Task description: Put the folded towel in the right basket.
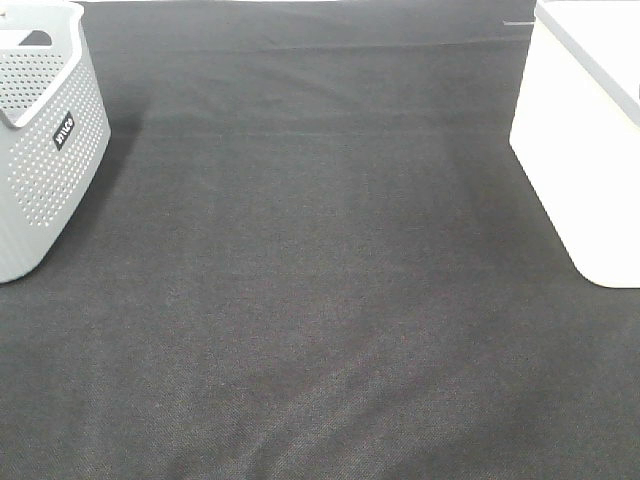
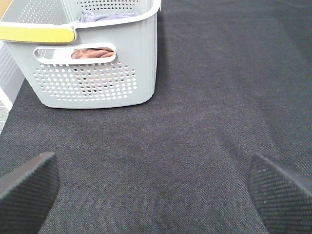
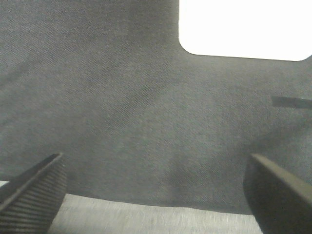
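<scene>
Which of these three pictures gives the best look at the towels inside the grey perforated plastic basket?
The left wrist view: pinkish cloth shows through the handle slot of the grey perforated plastic basket, and purplish cloth above its rim. The high view shows only the basket's outside, no towels. The right wrist view misses it entirely.

A dark grey cloth-covered table (image 1: pixel 320 300) carries a perforated grey basket (image 1: pixel 45 150) and a white basket (image 1: pixel 585 150)
</scene>
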